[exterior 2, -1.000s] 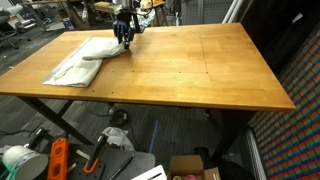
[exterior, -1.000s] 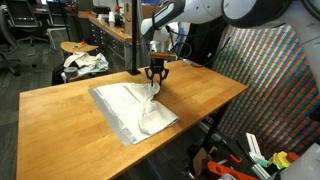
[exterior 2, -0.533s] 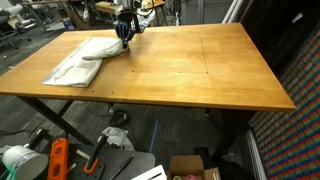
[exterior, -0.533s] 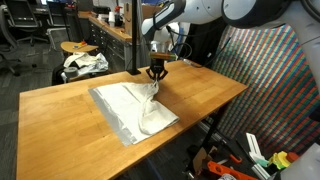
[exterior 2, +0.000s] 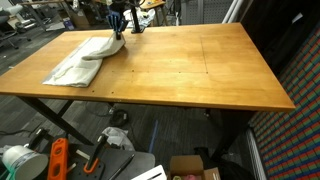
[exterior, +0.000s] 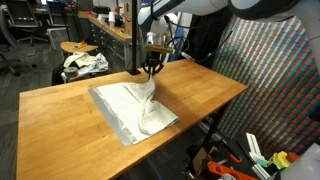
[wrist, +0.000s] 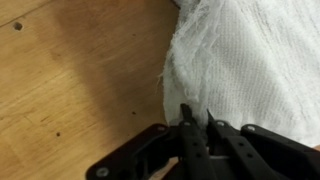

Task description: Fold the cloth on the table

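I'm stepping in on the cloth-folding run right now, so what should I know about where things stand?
Hand: shut on an edge of the cloth, held above the table.
Cloth: mostly lying wrinkled on the table near one edge. The pinched part is pulled up in a peak to the hand.
Done: grasp made, edge off the tabletop.
Left: the fold itself. Probably carry the held edge over to the opposite side, lay it down and release.
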Action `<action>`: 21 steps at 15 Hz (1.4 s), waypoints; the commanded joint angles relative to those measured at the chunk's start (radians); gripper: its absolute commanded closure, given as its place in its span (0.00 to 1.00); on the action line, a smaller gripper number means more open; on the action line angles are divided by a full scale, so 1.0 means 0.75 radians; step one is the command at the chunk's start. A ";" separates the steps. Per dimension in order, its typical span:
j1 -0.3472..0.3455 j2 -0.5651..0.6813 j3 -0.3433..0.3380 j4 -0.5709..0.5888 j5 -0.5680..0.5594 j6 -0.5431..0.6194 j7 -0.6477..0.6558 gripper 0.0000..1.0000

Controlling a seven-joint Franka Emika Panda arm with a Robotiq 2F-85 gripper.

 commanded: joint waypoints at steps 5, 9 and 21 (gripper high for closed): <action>0.129 -0.212 0.038 -0.213 -0.003 0.158 -0.021 0.87; 0.191 -0.272 0.053 -0.300 -0.018 0.236 -0.011 0.87; 0.341 -0.335 0.088 -0.375 -0.056 0.397 0.117 0.61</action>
